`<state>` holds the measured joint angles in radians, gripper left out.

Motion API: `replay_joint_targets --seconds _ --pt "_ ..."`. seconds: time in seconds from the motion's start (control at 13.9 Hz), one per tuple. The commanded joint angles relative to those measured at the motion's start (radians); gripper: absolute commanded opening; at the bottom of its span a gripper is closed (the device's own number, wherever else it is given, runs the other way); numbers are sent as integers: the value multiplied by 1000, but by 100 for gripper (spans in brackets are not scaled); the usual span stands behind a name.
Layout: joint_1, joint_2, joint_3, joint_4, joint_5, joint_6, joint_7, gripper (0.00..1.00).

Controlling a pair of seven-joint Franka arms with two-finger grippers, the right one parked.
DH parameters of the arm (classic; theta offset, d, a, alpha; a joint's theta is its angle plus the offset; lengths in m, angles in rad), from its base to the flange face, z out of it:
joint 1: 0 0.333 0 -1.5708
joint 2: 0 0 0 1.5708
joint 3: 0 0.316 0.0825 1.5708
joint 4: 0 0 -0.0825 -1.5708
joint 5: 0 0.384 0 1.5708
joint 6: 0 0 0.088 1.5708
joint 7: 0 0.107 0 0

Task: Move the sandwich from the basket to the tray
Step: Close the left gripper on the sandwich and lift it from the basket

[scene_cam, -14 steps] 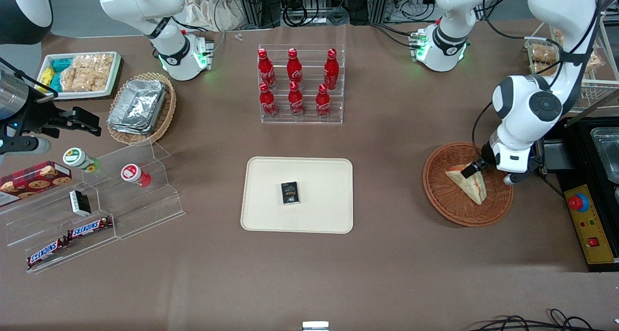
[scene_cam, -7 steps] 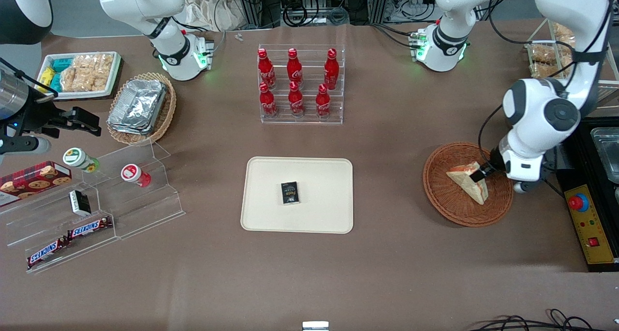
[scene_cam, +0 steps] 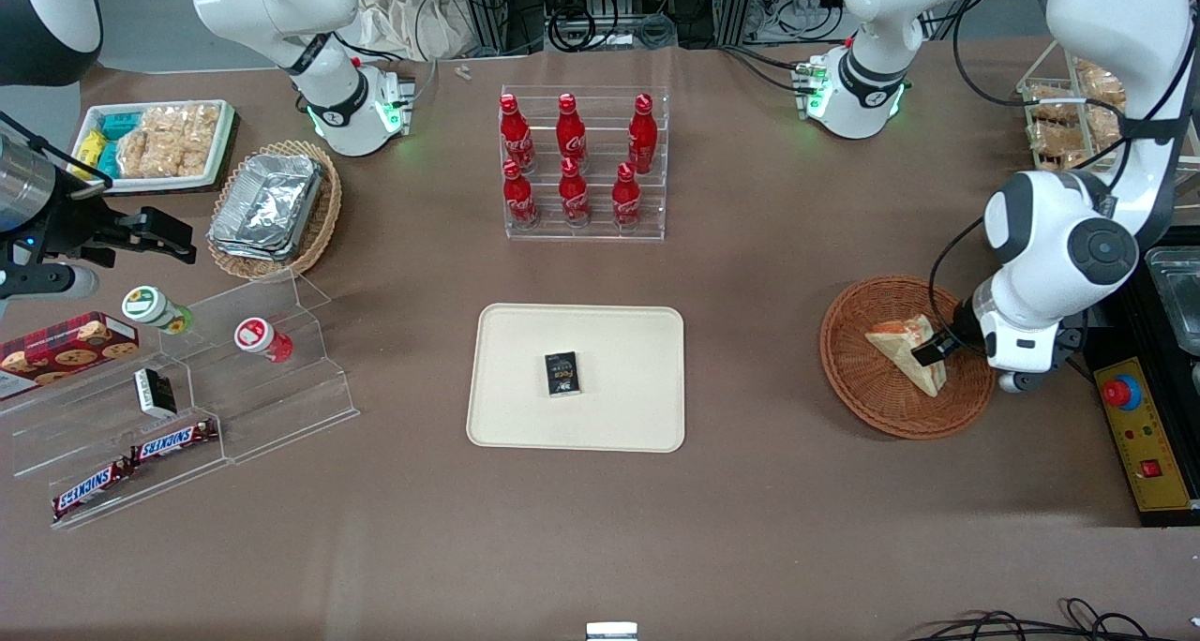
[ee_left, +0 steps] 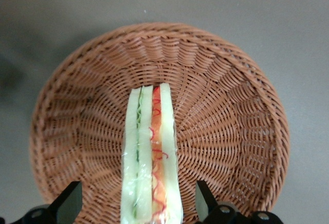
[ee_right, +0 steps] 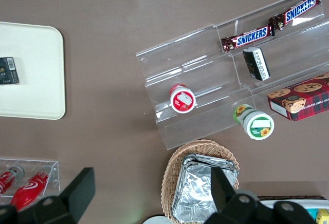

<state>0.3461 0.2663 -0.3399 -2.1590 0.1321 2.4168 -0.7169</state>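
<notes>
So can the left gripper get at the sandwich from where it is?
Probably yes. The left gripper hangs over the basket, its fingers open on either side of the sandwich, which stands on edge. Nothing else lies in the basket to block them.

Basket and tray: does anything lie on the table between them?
No. In the front view, only bare brown tabletop separates the basket from the tray; the gripper is open astride the sandwich.

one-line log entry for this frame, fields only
phase: pre-grasp | claw: open, straddling sandwich | sandwich: in basket, not lifted | tray: holds small dark box
</notes>
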Motion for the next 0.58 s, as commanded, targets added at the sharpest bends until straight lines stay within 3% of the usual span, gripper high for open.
replay_joint_targets --seconds 0.0,0.22,0.29,0.36,0.43,0.5 --pt "7 16 -4 -56 0 88 -29 99" --pt "8 33 -2 -61 1 97 -30 98" --pt "8 40 -2 -61 1 103 -30 90" --pt "8 45 -2 -59 1 105 -30 78" --pt "7 53 -2 -59 0 107 -41 53" --pt "7 62 -2 -55 4 107 -71 35"
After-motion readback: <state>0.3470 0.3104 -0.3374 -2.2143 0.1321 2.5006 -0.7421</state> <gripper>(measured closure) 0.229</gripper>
